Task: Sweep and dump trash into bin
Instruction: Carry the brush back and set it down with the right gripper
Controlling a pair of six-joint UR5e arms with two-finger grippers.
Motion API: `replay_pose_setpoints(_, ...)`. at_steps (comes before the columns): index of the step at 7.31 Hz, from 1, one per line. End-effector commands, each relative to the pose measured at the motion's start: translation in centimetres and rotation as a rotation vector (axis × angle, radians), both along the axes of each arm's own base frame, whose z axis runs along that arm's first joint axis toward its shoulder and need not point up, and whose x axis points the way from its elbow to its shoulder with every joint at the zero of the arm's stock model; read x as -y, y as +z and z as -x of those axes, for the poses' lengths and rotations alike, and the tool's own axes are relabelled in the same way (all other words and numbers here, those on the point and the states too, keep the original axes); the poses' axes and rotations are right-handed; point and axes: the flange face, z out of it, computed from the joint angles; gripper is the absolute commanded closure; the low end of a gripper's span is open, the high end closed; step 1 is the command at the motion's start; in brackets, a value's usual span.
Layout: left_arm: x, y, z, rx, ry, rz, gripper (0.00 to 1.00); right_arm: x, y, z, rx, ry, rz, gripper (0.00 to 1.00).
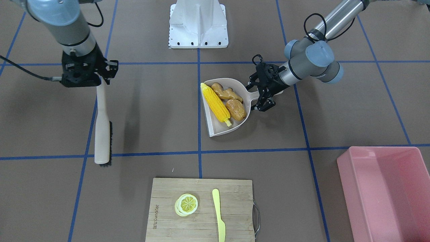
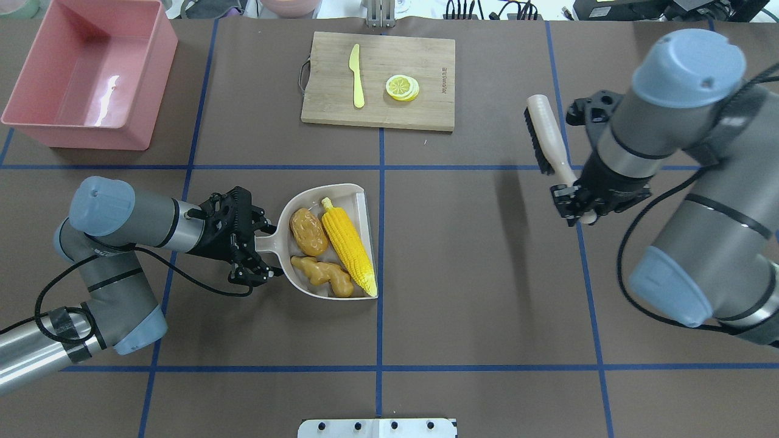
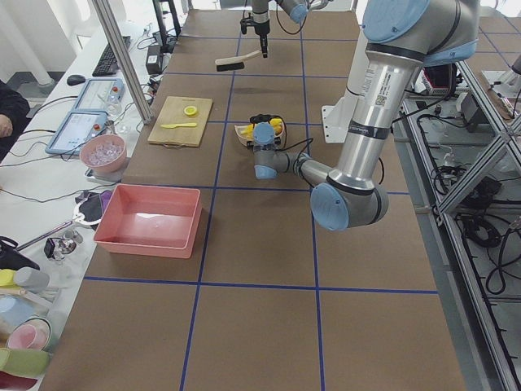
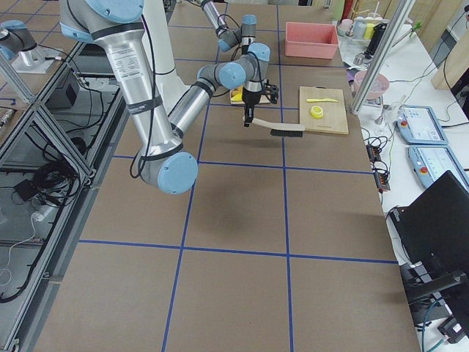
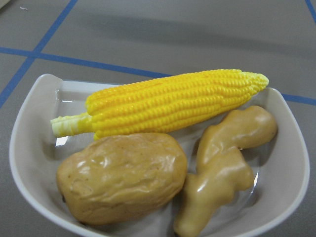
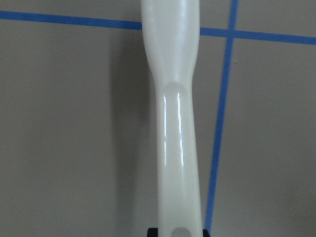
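The beige dustpan (image 2: 341,190) sits near the table's middle and holds the yellow corn cob (image 2: 348,246), the brown potato (image 2: 308,232) and the tan ginger root (image 2: 322,277). All three show close up in the left wrist view: the corn cob (image 5: 168,101), the potato (image 5: 121,175) and the ginger root (image 5: 222,163). My left gripper (image 2: 261,243) is open around the dustpan's handle. My right gripper (image 2: 578,210) is shut on the handle of a beige brush (image 2: 544,137), held above the table on the right. The pink bin (image 2: 79,137) stands empty at the far left.
A wooden cutting board (image 2: 328,103) lies at the far middle with a yellow lemon slice (image 2: 402,87) and a yellow knife (image 2: 356,76) on it. Blue tape lines grid the brown table. The robot's white base plate (image 1: 198,23) is at the near edge.
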Motion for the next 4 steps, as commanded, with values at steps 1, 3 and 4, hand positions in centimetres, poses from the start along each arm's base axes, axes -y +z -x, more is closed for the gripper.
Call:
replay_pose_setpoints(1, -0.1, -0.2, 0.0, -0.004, 0.000, -0.002, 0.40, -2.3, 11.0, -8.8, 0.068, 0.069, 0.065, 1.00)
replay_pose_setpoints(3, -0.1, -0.3, 0.1, -0.006, 0.000, -0.005, 0.52, -8.0, 18.5, -14.8, 0.105, 0.099, 0.034, 1.00)
replay_pose_setpoints(4, -0.1, -0.4, 0.1, -0.008, 0.000, -0.006, 0.52, -11.6, 22.0, -17.7, 0.108, 0.090, 0.009, 1.00)
